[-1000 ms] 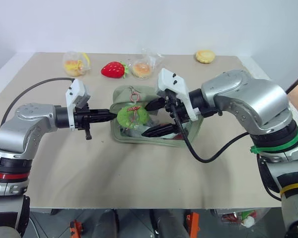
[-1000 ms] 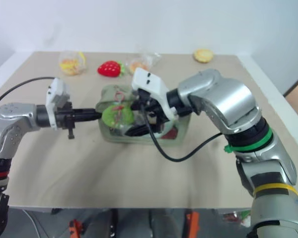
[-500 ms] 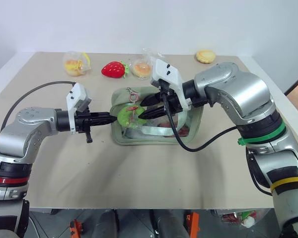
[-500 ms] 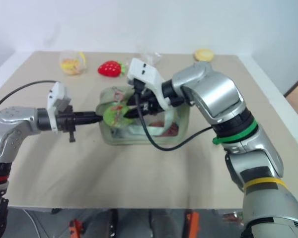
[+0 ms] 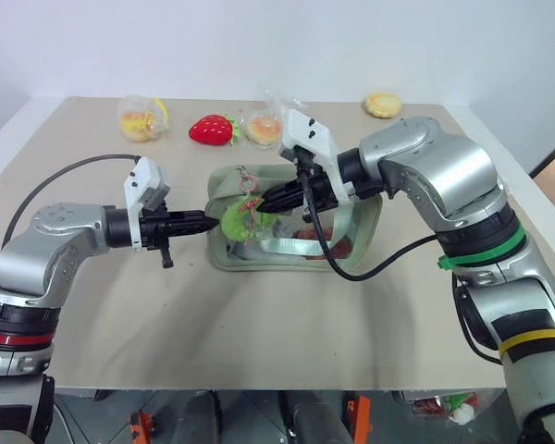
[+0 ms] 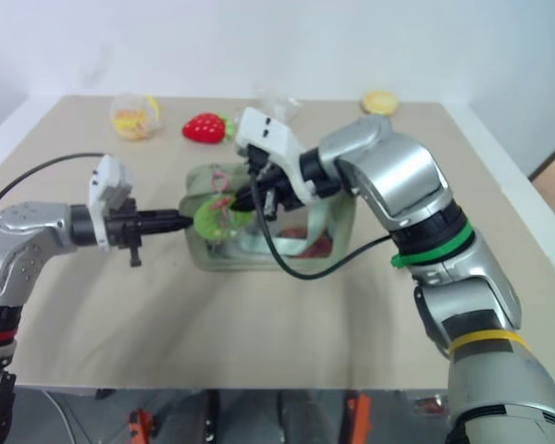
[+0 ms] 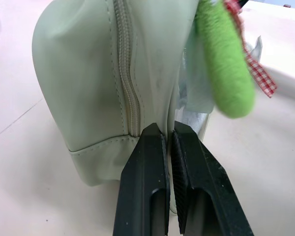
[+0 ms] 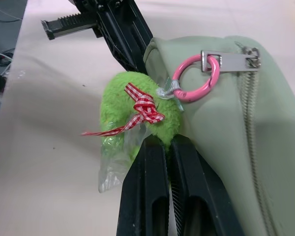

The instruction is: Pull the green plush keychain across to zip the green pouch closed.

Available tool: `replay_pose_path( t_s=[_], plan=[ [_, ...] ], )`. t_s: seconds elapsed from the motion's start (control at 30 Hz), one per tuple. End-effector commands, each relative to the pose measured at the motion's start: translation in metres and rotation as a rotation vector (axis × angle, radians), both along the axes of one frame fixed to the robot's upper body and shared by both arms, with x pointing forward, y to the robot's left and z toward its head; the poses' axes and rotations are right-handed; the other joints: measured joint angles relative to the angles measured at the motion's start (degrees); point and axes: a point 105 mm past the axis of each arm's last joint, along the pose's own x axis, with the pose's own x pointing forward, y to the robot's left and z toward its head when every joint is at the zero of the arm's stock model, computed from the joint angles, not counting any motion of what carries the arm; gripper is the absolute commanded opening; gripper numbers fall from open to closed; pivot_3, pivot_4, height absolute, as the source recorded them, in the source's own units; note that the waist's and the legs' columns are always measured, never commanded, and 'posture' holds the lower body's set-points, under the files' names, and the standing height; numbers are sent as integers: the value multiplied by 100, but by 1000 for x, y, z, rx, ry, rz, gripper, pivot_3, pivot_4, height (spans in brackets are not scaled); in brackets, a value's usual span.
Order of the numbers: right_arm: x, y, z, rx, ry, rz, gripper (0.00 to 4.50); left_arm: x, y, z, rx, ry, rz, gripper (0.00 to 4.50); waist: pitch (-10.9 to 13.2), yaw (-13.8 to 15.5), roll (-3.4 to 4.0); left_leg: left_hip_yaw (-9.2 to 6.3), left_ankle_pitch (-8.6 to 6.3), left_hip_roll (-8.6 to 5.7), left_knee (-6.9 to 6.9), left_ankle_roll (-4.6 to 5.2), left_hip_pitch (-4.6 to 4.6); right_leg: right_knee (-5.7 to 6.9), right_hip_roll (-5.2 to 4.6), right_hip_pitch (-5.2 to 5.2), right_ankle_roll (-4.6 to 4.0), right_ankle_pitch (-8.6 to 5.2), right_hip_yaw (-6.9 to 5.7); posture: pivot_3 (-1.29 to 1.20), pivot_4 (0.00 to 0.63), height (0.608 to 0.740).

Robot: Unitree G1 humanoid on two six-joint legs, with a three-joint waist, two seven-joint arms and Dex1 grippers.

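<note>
Both grippers clamped at the green pouch's (image 5: 296,231) left end, frame centre

Left gripper (image 7: 168,135) pinches pouch fabric; right gripper (image 8: 168,142) is closed on the green plush keychain (image 8: 137,115); pouch's long axis runs left-right; right wrist view most clearly shows the pink ring (image 8: 195,78) joining keychain to zipper pull.

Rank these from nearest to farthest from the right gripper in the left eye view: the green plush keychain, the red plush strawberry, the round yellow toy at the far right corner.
From the right gripper:
1. Green plush keychain: pinched at its fingertips, at the green pouch's left end.
2. Red plush strawberry: behind the pouch, toward the left.
3. Round yellow toy: far right corner of the table.
</note>
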Motion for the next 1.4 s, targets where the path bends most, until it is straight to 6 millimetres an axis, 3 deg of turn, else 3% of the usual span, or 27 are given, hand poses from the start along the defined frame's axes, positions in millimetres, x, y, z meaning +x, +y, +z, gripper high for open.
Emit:
replay_pose_path(
  t_s=[0.03,0.13,0.3,0.6,0.87,1.0,1.13,1.27,1.4],
  plan=[
    [-27,-12,59,107,-53,127,69,-4,-1,12,-14,-55,-12,0,2,1,2,0,0,0,-1,0,-1,0,0,0,0,-1,0,0,150,740],
    [-39,-21,82,125,-63,170,69,-3,-1,11,-14,-55,-10,0,2,1,3,-1,-1,0,-6,0,1,-1,0,0,-4,-5,-2,0,150,740],
    [-38,-36,96,45,-217,157,69,-2,-2,10,-11,-54,-13,0,3,0,5,-2,-1,3,-8,0,4,0,0,-1,-30,-19,-9,0,150,740],
    [-24,-60,86,-97,-367,137,69,-1,-3,10,-10,-53,-21,0,4,2,6,0,-1,2,-7,-1,2,0,0,-1,-17,-14,-7,0,150,740],
    [-7,-107,72,-435,-619,144,69,-1,-4,9,-8,-47,-29,0,8,3,13,4,-3,-2,-7,-4,3,-1,-4,-1,-7,-15,-3,0,150,740],
    [0,-122,95,-459,-702,77,69,-1,-5,8,-10,-43,-33,0,8,2,14,6,-3,-2,-6,-5,6,-1,-4,0,-20,-20,-1,0,150,740],
    [9,-156,104,-636,-817,-12,69,-1,-6,7,-16,-40,-31,0,17,2,27,8,-2,-2,-4,-6,6,0,-4,0,-22,-19,2,0,150,740],
    [13,-198,95,-846,-837,-85,69,-2,-3,7,-33,-39,-12,0,18,19,29,11,-3,-14,-7,-8,2,-1,-15,0,-15,-27,7,0,150,740],
    [5,-218,53,-794,-683,-64,69,-9,5,6,-71,-17,15,0,17,2,28,13,-5,-13,-10,-10,8,-2,-15,3,-10,-26,11,0,150,740]
  ],
)
